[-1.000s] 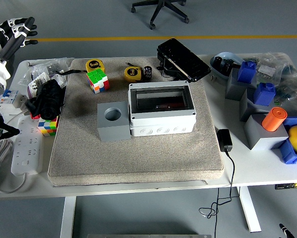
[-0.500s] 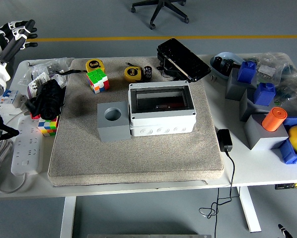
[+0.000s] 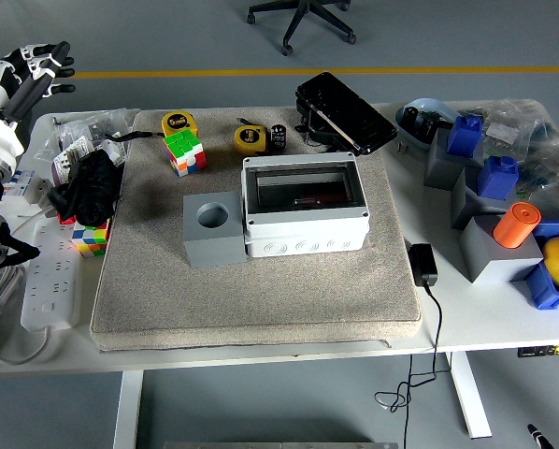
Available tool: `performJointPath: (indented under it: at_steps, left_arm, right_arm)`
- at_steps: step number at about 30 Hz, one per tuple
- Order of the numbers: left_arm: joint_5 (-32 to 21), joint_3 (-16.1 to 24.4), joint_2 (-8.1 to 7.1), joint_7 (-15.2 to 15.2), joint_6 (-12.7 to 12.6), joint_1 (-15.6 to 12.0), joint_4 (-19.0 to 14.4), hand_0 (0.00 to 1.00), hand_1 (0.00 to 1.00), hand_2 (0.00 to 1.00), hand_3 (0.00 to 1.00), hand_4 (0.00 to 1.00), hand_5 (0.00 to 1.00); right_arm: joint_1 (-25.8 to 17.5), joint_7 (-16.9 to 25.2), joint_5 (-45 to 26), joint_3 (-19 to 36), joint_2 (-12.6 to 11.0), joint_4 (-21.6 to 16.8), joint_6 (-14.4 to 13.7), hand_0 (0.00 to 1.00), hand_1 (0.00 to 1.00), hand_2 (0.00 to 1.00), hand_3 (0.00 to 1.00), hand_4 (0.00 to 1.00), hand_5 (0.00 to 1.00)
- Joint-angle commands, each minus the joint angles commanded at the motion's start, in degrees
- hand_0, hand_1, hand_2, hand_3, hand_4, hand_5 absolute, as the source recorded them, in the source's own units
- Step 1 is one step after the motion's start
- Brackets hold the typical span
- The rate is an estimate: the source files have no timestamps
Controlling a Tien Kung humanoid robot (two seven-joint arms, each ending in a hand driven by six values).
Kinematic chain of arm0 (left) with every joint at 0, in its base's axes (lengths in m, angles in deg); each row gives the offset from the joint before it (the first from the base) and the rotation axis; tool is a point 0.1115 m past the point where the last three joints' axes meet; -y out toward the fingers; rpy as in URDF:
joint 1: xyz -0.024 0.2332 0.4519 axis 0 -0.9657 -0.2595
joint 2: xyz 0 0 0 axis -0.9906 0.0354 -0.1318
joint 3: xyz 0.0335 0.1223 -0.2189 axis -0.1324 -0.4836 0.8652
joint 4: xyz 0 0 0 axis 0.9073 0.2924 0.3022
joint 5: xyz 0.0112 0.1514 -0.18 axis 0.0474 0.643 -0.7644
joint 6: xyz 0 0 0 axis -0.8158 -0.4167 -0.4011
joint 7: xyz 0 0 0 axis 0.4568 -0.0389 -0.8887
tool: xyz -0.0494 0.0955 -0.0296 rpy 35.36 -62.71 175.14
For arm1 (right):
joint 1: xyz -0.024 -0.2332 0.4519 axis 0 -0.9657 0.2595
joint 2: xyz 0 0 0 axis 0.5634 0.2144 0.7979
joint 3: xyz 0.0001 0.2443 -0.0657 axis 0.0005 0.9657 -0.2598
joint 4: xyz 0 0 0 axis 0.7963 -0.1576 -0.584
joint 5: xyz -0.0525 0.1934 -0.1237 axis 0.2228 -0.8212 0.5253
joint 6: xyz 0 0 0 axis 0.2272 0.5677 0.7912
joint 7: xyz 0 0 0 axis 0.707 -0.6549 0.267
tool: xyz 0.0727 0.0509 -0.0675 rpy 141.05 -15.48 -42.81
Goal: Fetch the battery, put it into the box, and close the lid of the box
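The battery [image 3: 278, 137], a small black cylinder, stands on the grey mat behind the box, next to a yellow tape measure [image 3: 250, 138]. The grey box [image 3: 303, 208] sits mid-mat with its top open; something dark lies inside. A separate dark object lies askew behind it. My left hand [image 3: 39, 65] is raised at the far left, above the table's back left corner, fingers spread and empty, far from the battery. My right arm is out of view but for a fingertip at the bottom right corner.
A grey block with a round hole [image 3: 212, 227] stands left of the box. Rubik's cubes [image 3: 184, 151], a second tape measure [image 3: 178, 123], a black bundle [image 3: 91, 185] and a power strip [image 3: 50, 290] lie left. An adapter [image 3: 422, 264], grey blocks, blue bins and an orange cylinder [image 3: 515, 224] crowd the right.
My left hand has barely moved at the far left edge. Nothing on the table has moved.
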Motion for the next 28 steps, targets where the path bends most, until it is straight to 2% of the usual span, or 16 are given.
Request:
performJointPath:
  at_steps: [28]
  left_arm:
    - [-0.5, -2.2, 0.94, 0.0, -0.1, 0.4, 0.2, 0.49, 0.644, 0.606, 0.595, 0.947, 0.542]
  right_arm:
    - [0.5, -0.2, -0.1, 0.3, 0.1, 0.0, 0.0, 0.722, 0.658, 0.646, 0.583, 0.985, 0.6]
